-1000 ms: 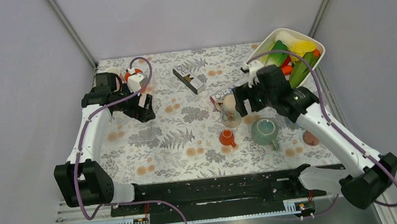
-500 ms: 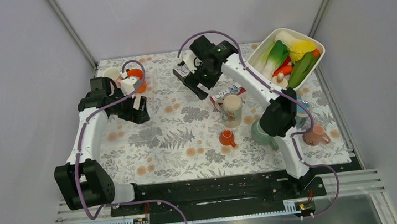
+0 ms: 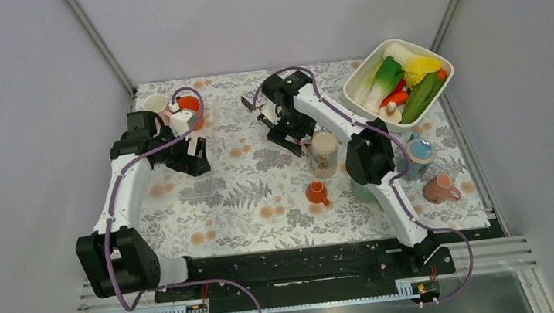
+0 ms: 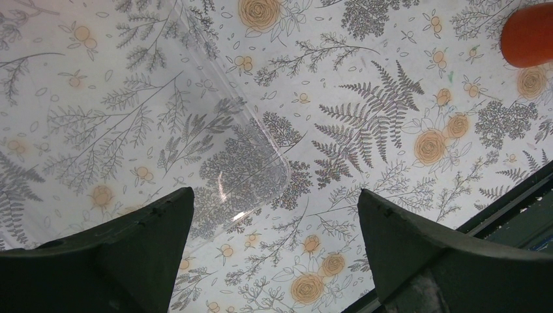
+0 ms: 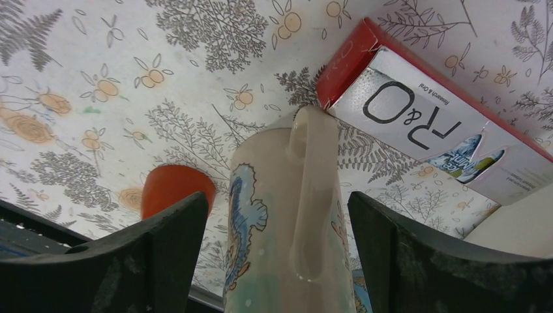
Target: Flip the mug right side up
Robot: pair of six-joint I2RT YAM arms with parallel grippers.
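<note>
The mug (image 3: pixel 324 154) is a tall cream one with a blue and orange painted figure. It stands on end mid-table, and its upper end looks like a closed flat disc. In the right wrist view the mug (image 5: pixel 287 228) nearly fills the space between my fingers, handle (image 5: pixel 312 195) facing the camera. My right gripper (image 3: pixel 297 136) is open just behind it, and the same gripper (image 5: pixel 277 195) shows a gap only on the left side of the mug in its view. Far left, my left gripper (image 3: pixel 192 156) hangs open over the cloth; in its own view the left gripper (image 4: pixel 272 195) holds nothing.
A small orange cup (image 3: pixel 316 193) and a green cup (image 3: pixel 365 188) sit in front of the mug, and a red-and-white box (image 5: pixel 424 124) lies right behind it. A pink mug (image 3: pixel 440 188), a blue cup (image 3: pixel 419 149) and a white vegetable bin (image 3: pixel 372 57) are at right. A clear plastic tray (image 4: pixel 228 150) lies under the left gripper.
My right arm has moved left, turned and come down, and its gripper now straddles the tall mug. The left arm has barely shifted.
</note>
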